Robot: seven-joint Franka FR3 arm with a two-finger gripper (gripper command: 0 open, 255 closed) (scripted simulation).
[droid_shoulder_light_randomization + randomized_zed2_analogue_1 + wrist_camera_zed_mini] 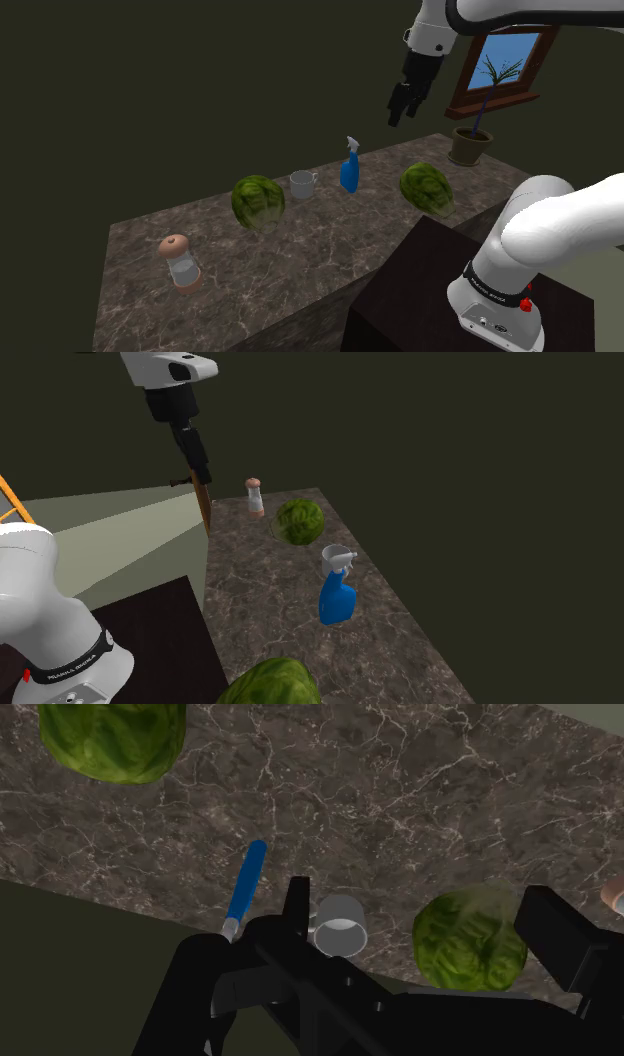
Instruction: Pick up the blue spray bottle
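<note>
I see the spray bottle (349,172) standing upright on the marbled counter (300,260). It is just beside the grey cup (302,183) without touching it, on the cup's right in the shoulder view. Its body is bright blue, flat and broad-based, with a white trigger head on top.

The surface (300,262) is rendered as dark brown stone veined in white, smooth with a faint sheen. The blue spray bottle (349,174) is shown smooth and plastic-looking, its head white. The cabbage (258,201) is given a wrinkled, leafy skin. The mug (302,184) is drawn plain grey and smooth. The gripper (400,112) is finished in matt black.
</note>
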